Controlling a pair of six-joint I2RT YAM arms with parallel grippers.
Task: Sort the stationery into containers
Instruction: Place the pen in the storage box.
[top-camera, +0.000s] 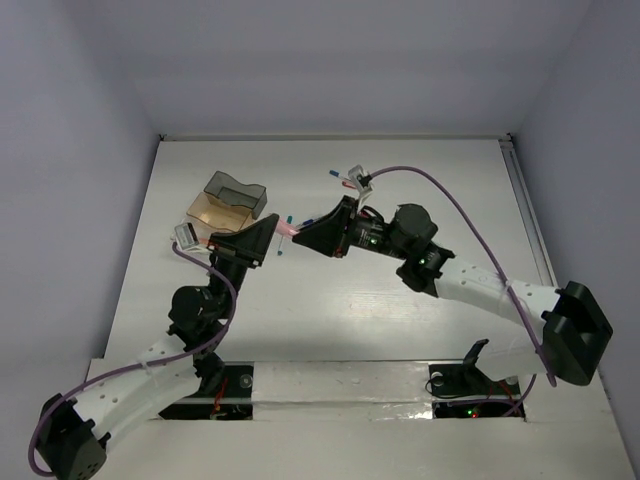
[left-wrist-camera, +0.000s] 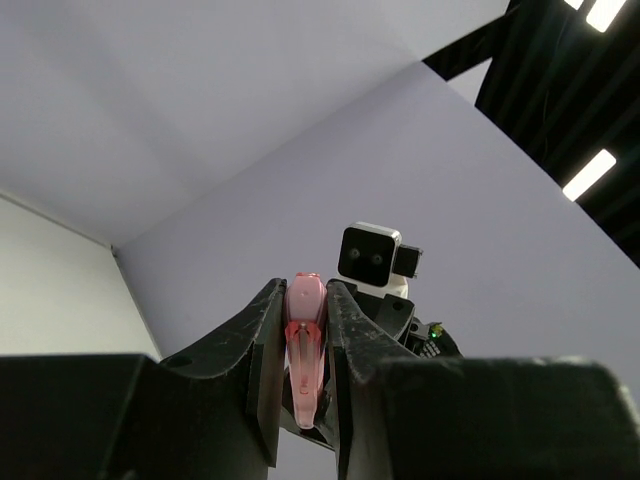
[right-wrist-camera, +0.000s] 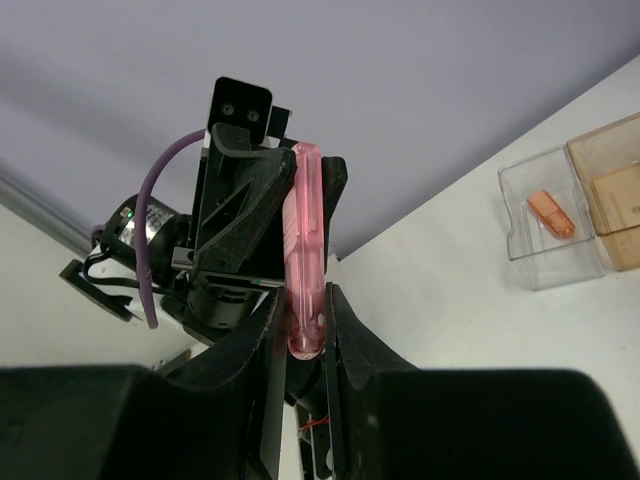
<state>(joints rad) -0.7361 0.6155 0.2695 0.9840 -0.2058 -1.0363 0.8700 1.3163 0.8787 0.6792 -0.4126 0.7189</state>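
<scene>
The left pincer (left-wrist-camera: 303, 335) is pressed narrowly onto one end of a translucent pink plastic pen (right-wrist-camera: 305, 240). The right pincer (right-wrist-camera: 303, 345) pinches the other end, so the pen spans between both, off the white bench (top-camera: 400, 170). At ten o'clock from it sit a smoky grey plastic tray (top-camera: 236, 190) and a tan transparent tray (top-camera: 215, 213). A small orange eraser piece (right-wrist-camera: 552, 213) lies in a clear plastic tray (right-wrist-camera: 560, 262).

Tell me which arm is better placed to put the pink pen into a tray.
Probably right. Both grip the pink pen, but the right pincer faces the trays; the left pincer faces away.
</scene>
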